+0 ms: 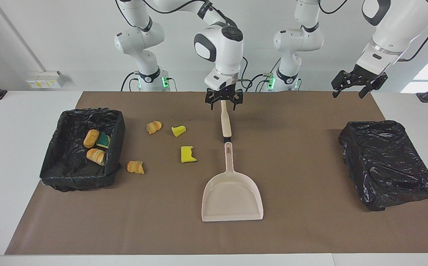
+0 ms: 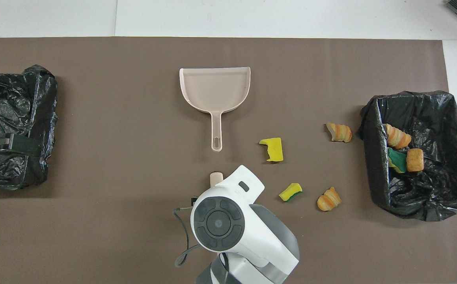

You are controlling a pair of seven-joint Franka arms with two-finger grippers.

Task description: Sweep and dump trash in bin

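1. Right claw (image 1: 223, 100) wide, over the end of the tan handle (image 1: 225, 123), which lies just robot-ward of the dustpan (image 1: 232, 195). Left claw (image 1: 351, 85) waits, wide.
2. Trash (image 1: 188, 154): four chunks on the desk (image 1: 14, 147) between dustpan and bin (image 1: 82, 147).
3. I should centre on the handle and close firmly before lifting.

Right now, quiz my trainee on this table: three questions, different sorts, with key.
1. How many small sponge and bread trash chunks lie on the brown paper mat, outside the black-lined bin?
2. True or false: the left gripper waits raised and open at its own end.
3. The open right gripper hangs over: A the bin, B a wooden stick handle, C a sponge chunk.
Key: 1 four; 2 true; 3 B.
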